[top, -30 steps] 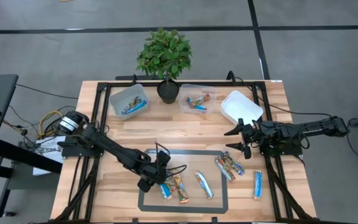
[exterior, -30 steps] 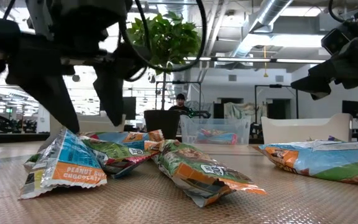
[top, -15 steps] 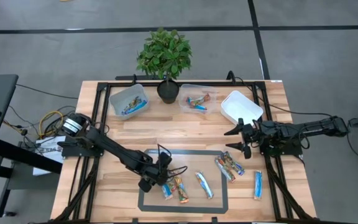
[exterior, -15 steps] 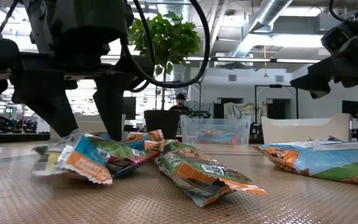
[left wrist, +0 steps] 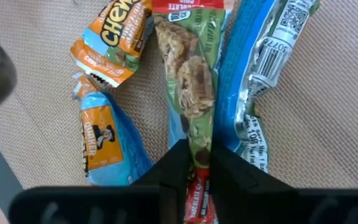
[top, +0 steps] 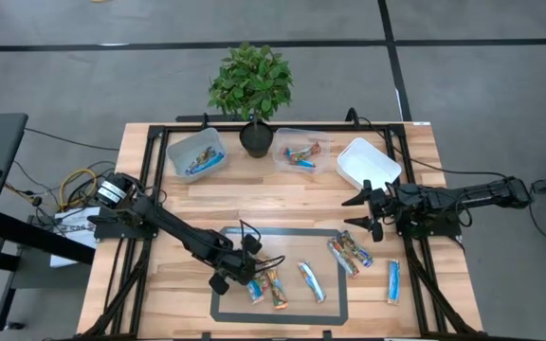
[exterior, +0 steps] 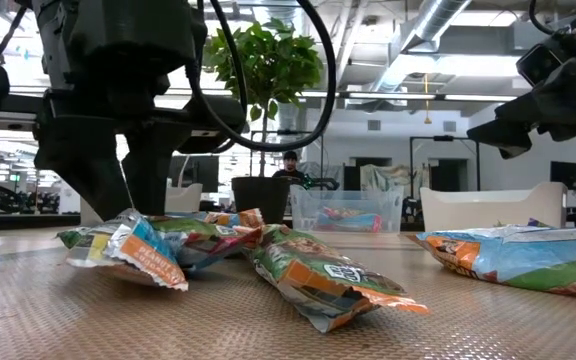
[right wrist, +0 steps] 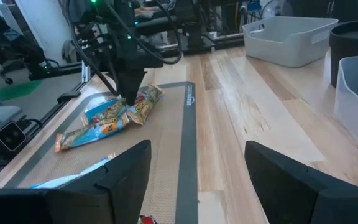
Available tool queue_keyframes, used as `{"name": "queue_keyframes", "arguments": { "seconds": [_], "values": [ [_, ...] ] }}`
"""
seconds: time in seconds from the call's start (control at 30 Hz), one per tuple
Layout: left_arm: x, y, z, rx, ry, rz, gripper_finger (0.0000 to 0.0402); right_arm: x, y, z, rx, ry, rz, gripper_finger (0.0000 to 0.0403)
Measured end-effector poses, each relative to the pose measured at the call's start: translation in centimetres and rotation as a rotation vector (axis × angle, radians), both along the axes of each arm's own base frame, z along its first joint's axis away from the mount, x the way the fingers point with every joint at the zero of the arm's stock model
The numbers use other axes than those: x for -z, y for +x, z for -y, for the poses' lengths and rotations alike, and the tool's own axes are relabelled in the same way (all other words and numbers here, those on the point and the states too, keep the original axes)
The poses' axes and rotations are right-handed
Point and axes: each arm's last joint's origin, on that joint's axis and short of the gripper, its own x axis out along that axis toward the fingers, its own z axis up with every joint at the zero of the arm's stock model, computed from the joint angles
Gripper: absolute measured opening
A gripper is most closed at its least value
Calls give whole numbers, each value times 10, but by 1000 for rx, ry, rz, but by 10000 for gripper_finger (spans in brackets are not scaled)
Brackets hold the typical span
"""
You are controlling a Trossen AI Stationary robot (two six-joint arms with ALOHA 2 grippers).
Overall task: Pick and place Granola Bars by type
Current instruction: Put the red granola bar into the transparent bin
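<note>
Several granola bars lie on the grey mat [top: 325,237]. My left gripper [top: 245,277] is down on a small heap of them at the mat's near left and is shut on a green-and-red bar [left wrist: 191,93]. Beside that bar lie a blue-and-white bar [left wrist: 260,62], a blue-and-orange bar [left wrist: 104,143] and an orange bar [left wrist: 114,37]. More bars lie flat at the mat's middle [top: 309,280] and right [top: 349,254], and one blue bar [top: 393,281] lies on the wood. My right gripper [top: 356,210] hangs open above the table's right side, touching nothing. My left gripper pinches the green-and-red bar near its red end [left wrist: 197,163] between its two fingers, one on each long side. The fingers [exterior: 118,190] come down from above. The bar lies on the mat in the heap, reaching away from the fingers.
At the back stand a grey tub [top: 197,152] with blue bars, a clear tub [top: 300,154] with multicoloured bars, a white tub [top: 368,163] and a potted plant [top: 251,90]. Black frame rails run along the table's edges. Bare wood lies between tubs and mat.
My left gripper has come down a little into the heap and shut on the green-and-red bar. The blue-and-orange bar beside it, tilted up before, has been pushed and now lies lower on the mat.
</note>
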Motion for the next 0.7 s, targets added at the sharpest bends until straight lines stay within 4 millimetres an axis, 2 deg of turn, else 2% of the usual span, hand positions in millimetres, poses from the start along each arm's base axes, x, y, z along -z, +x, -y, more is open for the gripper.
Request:
{"name": "queue_keyframes", "arguments": {
  "seconds": [0.17, 0.7],
  "values": [
    [0, 0, 0, -4, 9, 1, 17, 0, 0, 0, 0, 0, 0, 256],
    [-23, 10, 1, -49, 104, 20, 14, 0, 0, 0, 0, 0, 0, 256]
  ]
}}
